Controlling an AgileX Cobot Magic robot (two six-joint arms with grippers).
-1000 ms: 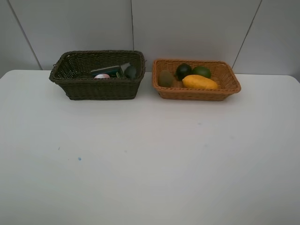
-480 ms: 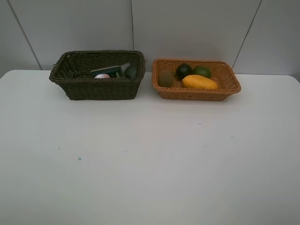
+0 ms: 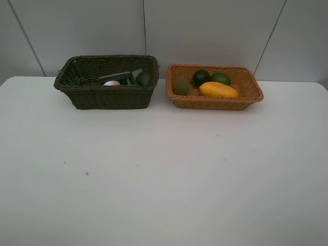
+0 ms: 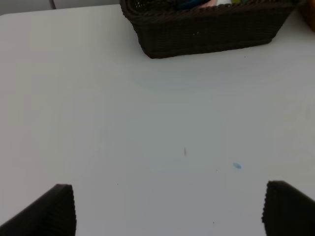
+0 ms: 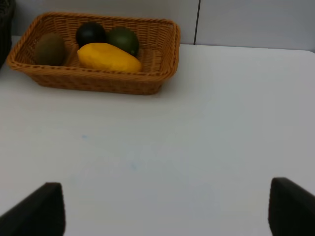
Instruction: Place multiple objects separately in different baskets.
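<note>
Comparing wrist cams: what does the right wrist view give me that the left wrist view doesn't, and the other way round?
Only the right wrist view shows the orange-tan basket clearly, holding the mango, kiwi, lime and mangosteen. Only the left wrist view shows the dark basket whole across its front wall, contents mostly hidden, plus a small blue speck on the table. Both show bare white table and spread, empty jaws.

Fruits fill the orange-tan basket (image 3: 253, 87); other items fill the dark basket (image 3: 107, 97).
</note>
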